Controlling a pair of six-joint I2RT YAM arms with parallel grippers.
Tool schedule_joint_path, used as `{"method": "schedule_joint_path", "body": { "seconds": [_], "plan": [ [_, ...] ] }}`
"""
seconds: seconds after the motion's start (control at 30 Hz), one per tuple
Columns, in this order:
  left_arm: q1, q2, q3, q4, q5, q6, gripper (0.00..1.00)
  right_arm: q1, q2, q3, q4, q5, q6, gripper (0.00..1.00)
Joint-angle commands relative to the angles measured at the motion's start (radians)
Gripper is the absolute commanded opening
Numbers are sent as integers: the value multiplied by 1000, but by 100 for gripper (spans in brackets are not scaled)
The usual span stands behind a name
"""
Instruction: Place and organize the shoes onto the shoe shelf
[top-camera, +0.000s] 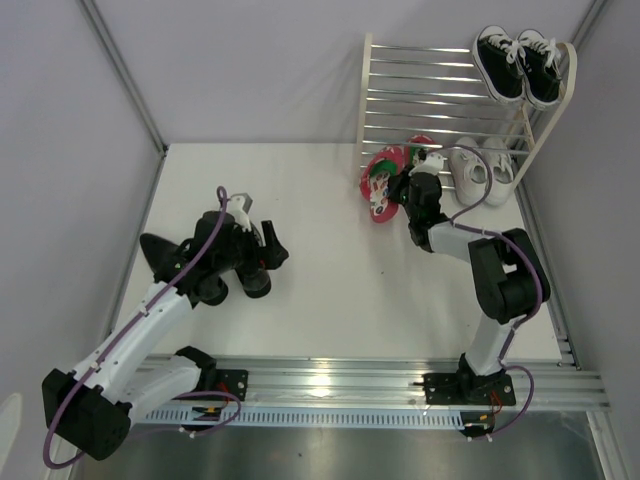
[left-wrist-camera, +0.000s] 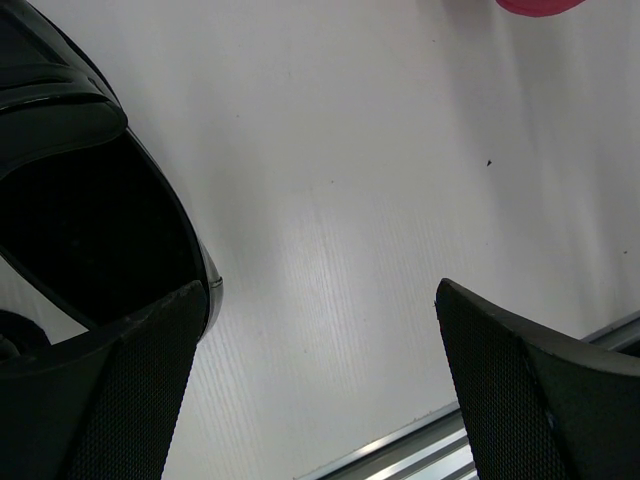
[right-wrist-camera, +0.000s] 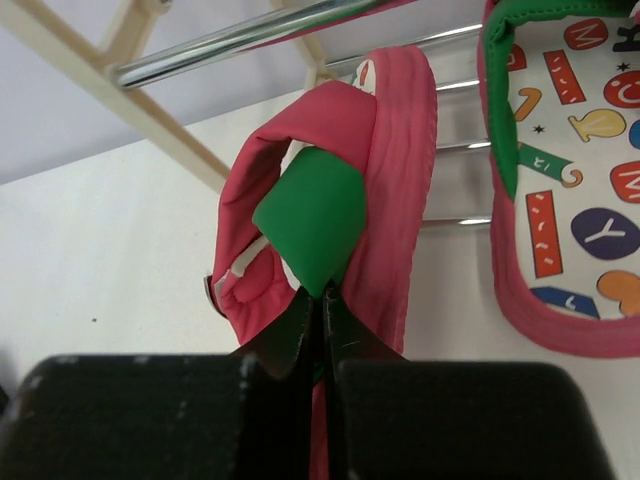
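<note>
flip-flop: red flip-flop (right-wrist-camera: 390, 180) tipped on its side at the foot of the shoe shelf (top-camera: 430, 100), other flip-flop (right-wrist-camera: 580, 200) lying print-up just beside it
right hand (right-wrist-camera: 322, 300): clenched on its green strap (right-wrist-camera: 310, 215), only my wrist cam shows that pinch
left hand (left-wrist-camera: 318, 300): released, fingers wide, glossy black dress shoe (left-wrist-camera: 70, 200) just beside one finger
top cam only: white sneakers (top-camera: 480, 170) at the shelf's lower bars, left hand well apart across the desk (top-camera: 320, 300)

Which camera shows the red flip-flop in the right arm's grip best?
Right wrist: the flip-flop fills the frame, its green strap pinched between the jaws. Top external shows it small, partly behind the arm; left wrist catches only a red sliver.
</note>
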Motion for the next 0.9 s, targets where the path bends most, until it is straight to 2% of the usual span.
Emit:
{"method": "schedule_joint_path", "body": {
  "seconds": [0.0,0.53,0.87],
  "plan": [
    [-5,7,45,20,-23,-5,99,-26,28,107,156,-19,-18,0],
    [-5,103,86,46,-19,0,99,-64,182,241,228,-50,-32,0],
    [-5,136,101,52,-16,3,99,-72,302,272,318,-9,-65,0]
  ]
}}
